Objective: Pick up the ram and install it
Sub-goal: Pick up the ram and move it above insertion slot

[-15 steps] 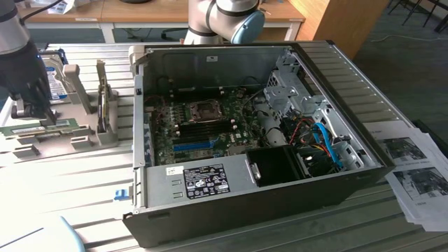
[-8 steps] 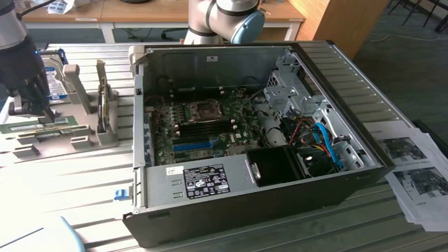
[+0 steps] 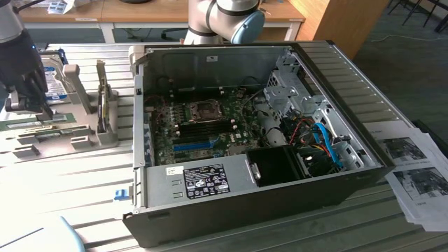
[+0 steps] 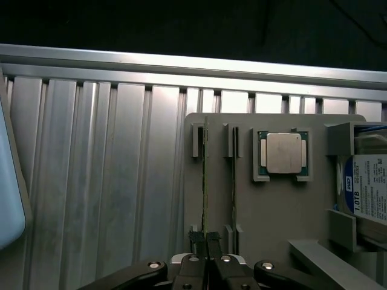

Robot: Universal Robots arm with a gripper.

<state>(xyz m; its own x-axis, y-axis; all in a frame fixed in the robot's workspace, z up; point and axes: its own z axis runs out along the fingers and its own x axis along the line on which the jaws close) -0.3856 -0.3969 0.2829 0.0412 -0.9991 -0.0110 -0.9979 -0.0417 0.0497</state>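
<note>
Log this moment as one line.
gripper: shut on long green RAM circuit-board stick | stick: lifted out of grey slotted holder | open black computer case: beside holder

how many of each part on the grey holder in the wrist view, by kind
ram: 1
processor: 1
hard drive: 1
total: 3
</note>
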